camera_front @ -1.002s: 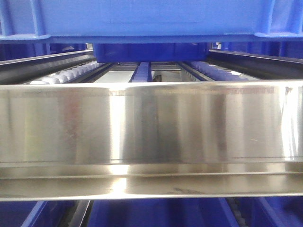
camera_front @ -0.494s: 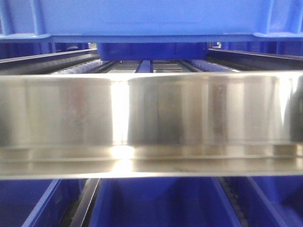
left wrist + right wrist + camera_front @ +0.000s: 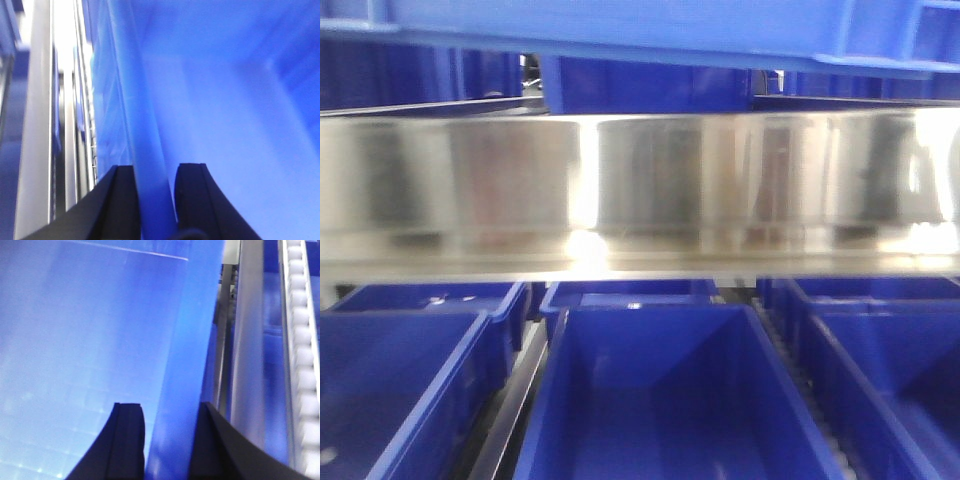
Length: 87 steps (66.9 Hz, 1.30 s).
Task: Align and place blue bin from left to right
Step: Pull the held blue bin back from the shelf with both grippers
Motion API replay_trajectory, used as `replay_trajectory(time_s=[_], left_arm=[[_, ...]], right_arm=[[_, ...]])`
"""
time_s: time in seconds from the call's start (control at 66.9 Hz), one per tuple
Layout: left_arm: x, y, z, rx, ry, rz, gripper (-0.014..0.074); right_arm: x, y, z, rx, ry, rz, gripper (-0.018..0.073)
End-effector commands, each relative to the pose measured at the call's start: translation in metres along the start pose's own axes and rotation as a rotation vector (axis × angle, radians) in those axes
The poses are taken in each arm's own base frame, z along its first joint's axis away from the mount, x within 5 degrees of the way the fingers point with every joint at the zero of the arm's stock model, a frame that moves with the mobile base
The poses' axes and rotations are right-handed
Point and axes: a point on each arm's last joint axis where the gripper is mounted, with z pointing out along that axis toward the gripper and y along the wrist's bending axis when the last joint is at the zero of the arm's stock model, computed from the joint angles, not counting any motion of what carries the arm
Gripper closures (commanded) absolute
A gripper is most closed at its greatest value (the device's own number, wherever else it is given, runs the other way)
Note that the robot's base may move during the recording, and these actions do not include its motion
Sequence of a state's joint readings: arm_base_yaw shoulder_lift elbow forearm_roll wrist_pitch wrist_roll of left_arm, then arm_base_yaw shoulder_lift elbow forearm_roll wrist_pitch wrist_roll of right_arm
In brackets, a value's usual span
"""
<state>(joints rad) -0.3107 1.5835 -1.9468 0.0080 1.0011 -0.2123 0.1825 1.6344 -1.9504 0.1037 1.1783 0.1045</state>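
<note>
Across the top edge of the front view runs the blue bin (image 3: 620, 25), raised above the steel rail (image 3: 640, 190). On one side wall the left gripper (image 3: 154, 170) has its fingers (image 3: 122, 200) clamped astride the rim. On the opposite wall the right gripper (image 3: 171, 410) has its fingers (image 3: 127, 440) clamped the same way.

The steel rail spans the full width directly below the blue bin, between it and the lower level. Behind, on the upper level, sits a second bin (image 3: 640, 85). Below the rail stand a left bin (image 3: 390, 380), a centre bin (image 3: 650, 400) and a right bin (image 3: 890, 370), side by side and open. A roller track (image 3: 300, 340) runs just beyond the wall that the right gripper holds.

The blue bin is bright blue, smooth-walled and thick-rimmed. Both wrist views are blurred.
</note>
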Motion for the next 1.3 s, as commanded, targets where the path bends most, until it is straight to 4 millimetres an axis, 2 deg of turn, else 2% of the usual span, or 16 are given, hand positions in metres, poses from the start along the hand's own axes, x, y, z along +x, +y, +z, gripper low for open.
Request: replay_trajectory(time_s=[0.0, 0.269, 1.286], left_arm=[[-0.0170, -0.0037, -0.0168, 0.033, -0.175, 0.020, 0.0708], [-0.0253, -0.0055, -0.0188, 0.052, -0.269, 0.020, 0.0708], [-0.0257, -0.0056, -0.0189, 0.053, -0.273, 0.020, 0.0708]], right_arm=[[-0.0101, 0.0042, -0.0116, -0.030, -0.118, -0.022, 0.0629], [-0.0101, 0.0042, -0.0116, -0.030, -0.118, -0.022, 0.0629], [-0.0105, 0.0041, -0.0109, -0.030, -0.120, -0.021, 0.0629]])
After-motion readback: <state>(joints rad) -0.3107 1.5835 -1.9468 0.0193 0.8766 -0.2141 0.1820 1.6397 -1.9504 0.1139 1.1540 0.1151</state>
